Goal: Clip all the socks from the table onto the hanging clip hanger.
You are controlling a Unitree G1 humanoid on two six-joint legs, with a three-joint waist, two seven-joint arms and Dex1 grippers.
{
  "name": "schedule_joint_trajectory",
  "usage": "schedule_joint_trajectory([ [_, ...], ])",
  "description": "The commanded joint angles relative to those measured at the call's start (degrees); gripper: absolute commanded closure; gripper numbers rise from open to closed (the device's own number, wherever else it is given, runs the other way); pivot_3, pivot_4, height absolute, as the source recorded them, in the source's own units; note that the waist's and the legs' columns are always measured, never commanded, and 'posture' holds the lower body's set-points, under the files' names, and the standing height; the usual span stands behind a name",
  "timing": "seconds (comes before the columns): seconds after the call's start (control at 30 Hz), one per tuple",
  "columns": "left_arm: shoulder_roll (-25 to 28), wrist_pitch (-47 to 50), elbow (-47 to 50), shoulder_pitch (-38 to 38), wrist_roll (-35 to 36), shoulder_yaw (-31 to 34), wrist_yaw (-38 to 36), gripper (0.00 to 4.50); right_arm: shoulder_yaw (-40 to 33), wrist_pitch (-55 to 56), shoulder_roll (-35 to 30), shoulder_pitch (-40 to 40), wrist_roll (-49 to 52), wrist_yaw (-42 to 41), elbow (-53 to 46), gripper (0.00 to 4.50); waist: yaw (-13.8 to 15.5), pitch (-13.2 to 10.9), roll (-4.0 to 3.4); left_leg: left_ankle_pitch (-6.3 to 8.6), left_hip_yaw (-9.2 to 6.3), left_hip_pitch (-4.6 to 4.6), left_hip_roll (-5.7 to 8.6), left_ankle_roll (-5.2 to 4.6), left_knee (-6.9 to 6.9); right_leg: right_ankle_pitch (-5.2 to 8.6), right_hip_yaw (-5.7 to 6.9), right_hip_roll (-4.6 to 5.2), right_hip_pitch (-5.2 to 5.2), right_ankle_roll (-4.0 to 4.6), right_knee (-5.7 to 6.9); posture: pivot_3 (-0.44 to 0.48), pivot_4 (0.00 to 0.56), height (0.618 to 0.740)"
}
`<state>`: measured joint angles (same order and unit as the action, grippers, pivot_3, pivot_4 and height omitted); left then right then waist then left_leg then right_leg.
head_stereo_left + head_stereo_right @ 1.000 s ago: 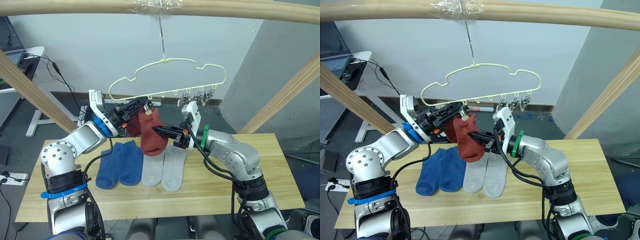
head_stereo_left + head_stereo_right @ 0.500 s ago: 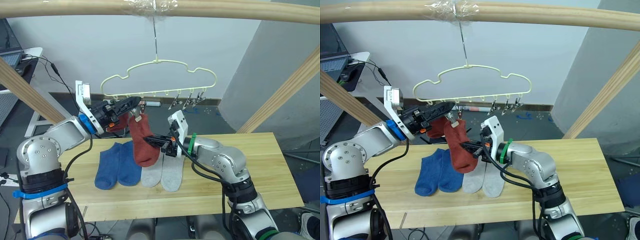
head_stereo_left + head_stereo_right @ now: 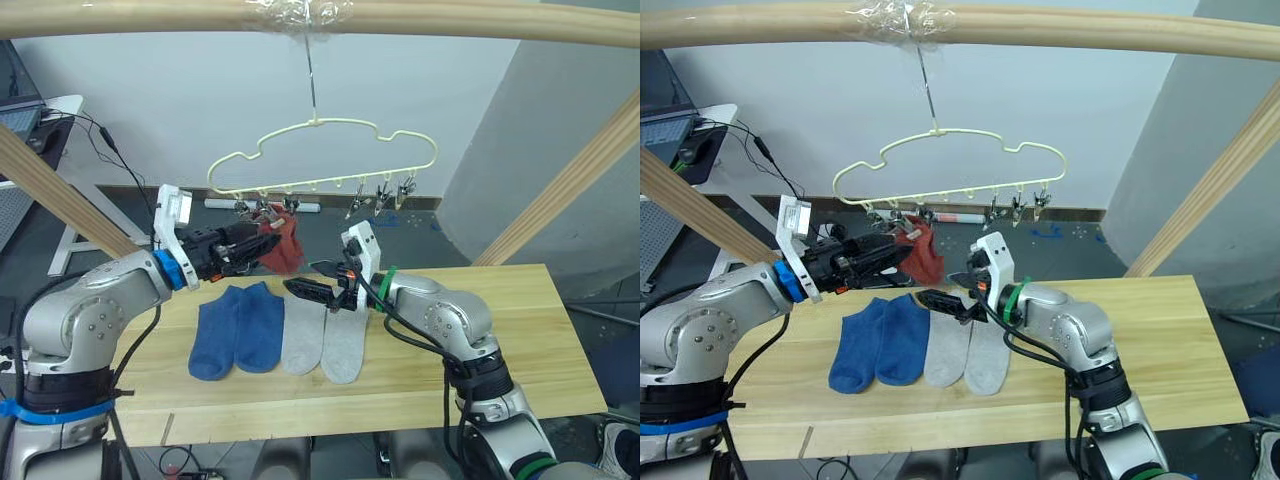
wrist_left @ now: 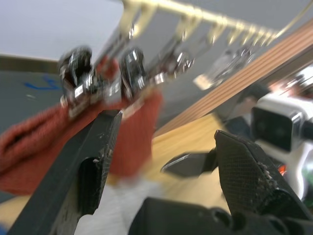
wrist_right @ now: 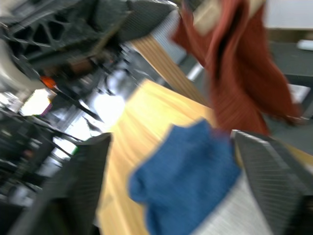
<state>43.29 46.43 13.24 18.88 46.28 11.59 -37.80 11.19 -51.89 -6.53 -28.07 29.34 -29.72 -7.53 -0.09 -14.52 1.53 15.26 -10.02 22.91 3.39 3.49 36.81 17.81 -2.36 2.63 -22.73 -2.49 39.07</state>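
Observation:
The pale-yellow clip hanger [image 3: 345, 122] hangs by its hook from the round beam. Rust red socks [image 3: 285, 250] dangle from its leftmost clips [image 4: 132, 68]. My left gripper [image 3: 258, 250] is open just beside those clips, with the red knit [image 4: 29, 152] behind its fingers and nothing between them. Below and right of the red socks my right gripper [image 3: 303, 276] stands wide open and empty. Two blue socks [image 3: 240, 330] and two light grey socks [image 3: 325, 340] lie side by side on the table [image 3: 540, 340].
Several free clips [image 3: 385, 195] hang along the hanger's right half. The round wooden beam [image 3: 480, 20] crosses overhead, and slanted wooden posts [image 3: 560, 195] rise at both sides. The table's right half is bare wood.
My right gripper has let go of the red sock and opened wide. The sock now hangs from the clips. My left gripper has opened and drawn back lower.

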Motion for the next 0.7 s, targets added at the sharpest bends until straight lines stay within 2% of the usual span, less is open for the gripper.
schedule_joint_trajectory([
  [0.03, -0.1, -4.2, 3.0, -1.0, -4.6, -0.5, 0.4, 1.03, 1.0, 3.7, -5.3, 3.2, -2.8, -2.1, -5.0, 0.04, 0.4, 0.0, -0.01, 0.0, 0.0, 0.01, 0.0, 0.0, 0.0, 0.0, 0.01, 0.01, 0.0, 0.0, -0.02, 0.138, 0.251, 0.74],
  [0.17, -2.4, -5.2, 3.3, -0.5, -9.8, -0.9, 6.7, 1.03, 0.2, 6.4, -10.6, 5.8, -4.2, -2.9, -8.8, 0.04, 0.5, 0.0, -0.01, 0.0, -0.02, 0.06, 0.0, -0.01, 0.04, 0.0, 0.04, 0.01, 0.0, 0.0, 0.01, 0.138, 0.25, 0.74],
  [0.23, -6.0, -8.3, 3.9, -1.0, -12.3, -0.1, 10.7, 1.03, -0.1, 8.1, -12.4, 6.5, -4.9, -3.2, -10.7, 0.04, 0.3, 0.0, -0.01, 0.0, 0.01, 0.03, -0.03, -0.02, 0.04, 0.0, 0.01, -0.01, 0.0, 0.0, 0.06, 0.134, 0.25, 0.74],
  [0.27, -6.3, -9.1, 4.4, -1.1, -13.2, -0.7, 10.4, 1.03, -0.1, 9.2, -13.2, 6.8, -5.3, -3.3, -11.5, 0.04, 0.2, 0.0, -0.01, 0.0, 0.02, 0.02, -0.03, -0.02, 0.04, 0.0, 0.0, -0.01, 0.01, 0.0, 0.08, 0.134, 0.25, 0.74],
  [0.33, -4.6, -11.9, 5.2, -1.3, -14.7, -4.1, 4.1, 1.03, -0.4, 11.2, -14.4, 7.2, -6.2, -3.6, -12.6, 0.04, 0.2, 0.0, 0.0, 0.0, 0.03, 0.04, -0.04, -0.02, 0.06, -0.01, 0.02, -0.01, 0.01, 0.01, 0.06, 0.129, 0.248, 0.74],
  [0.4, -3.7, -13.6, 6.4, -1.6, -12.4, -5.6, -3.2, 1.03, -0.6, 12.6, -15.5, 7.4, -6.9, -3.9, -13.3, 0.04, 0.2, 0.0, 0.0, 0.0, 0.03, 0.05, -0.04, -0.01, 0.04, -0.01, 0.03, -0.01, 0.01, 0.01, 0.04, 0.126, 0.247, 0.74],
  [0.5, -5.3, -12.0, 7.2, -1.0, -7.7, -4.4, -5.5, 1.03, -1.2, 13.0, -16.4, 7.7, -6.5, -4.0, -13.9, 0.04, 0.2, 0.0, 0.0, 0.0, 0.08, 0.05, -0.02, -0.02, 0.05, -0.01, 0.0, 0.01, 0.05, 0.01, -0.04, 0.118, 0.247, 0.74],
  [0.57, -6.8, -13.9, 6.5, 0.0, -7.8, -4.2, -5.9, 1.03, -2.0, 13.4, -16.8, 7.9, -6.4, -4.0, -14.2, 0.04, 0.2, 0.0, 0.0, 0.0, 0.08, 0.04, -0.02, -0.02, 0.06, -0.01, 0.0, 0.02, 0.05, 0.01, -0.02, 0.114, 0.245, 0.74],
  [0.7, -10.6, -18.0, 3.5, 2.0, -12.4, -6.0, -3.2, 1.95, -2.6, 14.5, -16.6, 7.9, -6.8, -3.3, -14.1, 0.0, 0.2, 0.0, 0.0, -0.01, 0.05, 0.03, -0.04, -0.03, 0.12, -0.01, 0.06, 0.01, 0.09, 0.01, 0.03, 0.101, 0.242, 0.74],
])
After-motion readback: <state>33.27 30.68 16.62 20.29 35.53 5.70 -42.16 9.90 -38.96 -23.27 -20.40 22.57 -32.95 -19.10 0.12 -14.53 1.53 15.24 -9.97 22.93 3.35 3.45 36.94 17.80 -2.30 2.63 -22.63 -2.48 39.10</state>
